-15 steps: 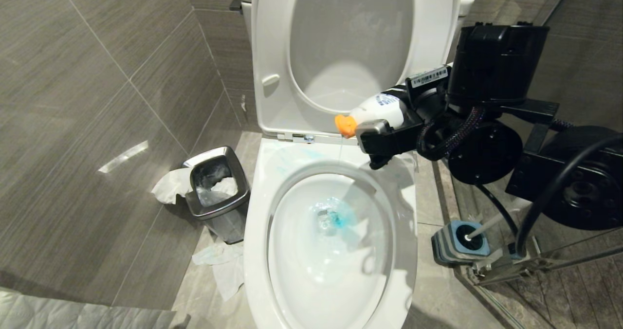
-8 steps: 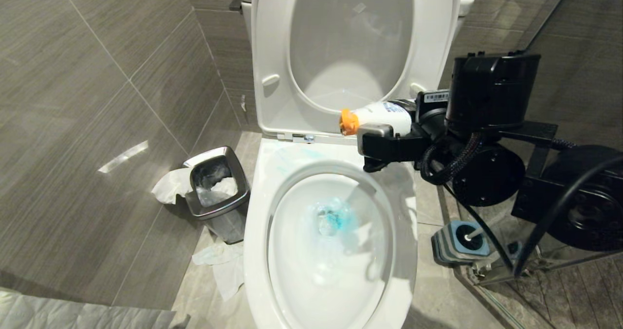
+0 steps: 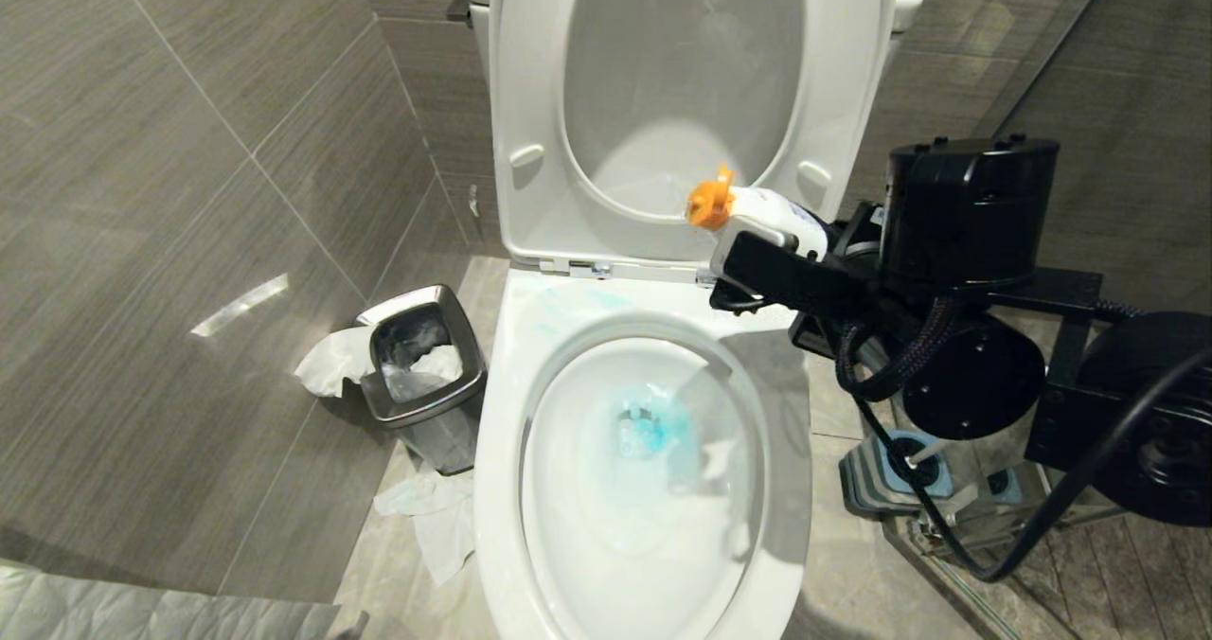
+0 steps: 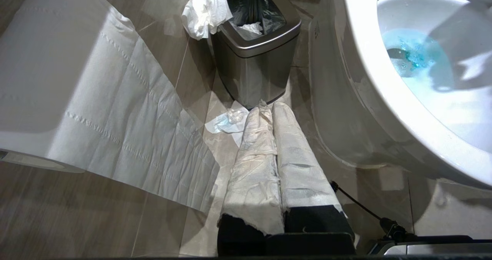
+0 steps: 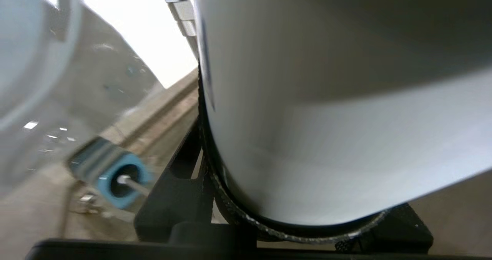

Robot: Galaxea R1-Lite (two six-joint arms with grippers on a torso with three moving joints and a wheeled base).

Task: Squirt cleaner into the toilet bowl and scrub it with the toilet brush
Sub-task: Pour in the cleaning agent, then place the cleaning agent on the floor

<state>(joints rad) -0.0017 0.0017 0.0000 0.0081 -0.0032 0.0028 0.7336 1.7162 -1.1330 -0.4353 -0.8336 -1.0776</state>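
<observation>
Right claw point(image 3: 757, 257) has tipped the smooth plastic cleaner point(image 3: 772, 216) upward.

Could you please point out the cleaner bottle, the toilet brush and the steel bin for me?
cleaner bottle point(image 3: 772, 216): head view, white shoulder behind orange cap.
toilet brush point(image 3: 920, 453): head view, handle in holder.
steel bin point(image 4: 258, 62): left wrist view, front wall.

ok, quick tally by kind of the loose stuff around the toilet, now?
Cleaner bottle, in the right pincer: 1
Toilet brush in its holder: 1
Steel bin: 1
Toilet paper roll: 1
Loose paper pieces, one on the bin edge, one on the floor: 2
Total: 6
</observation>
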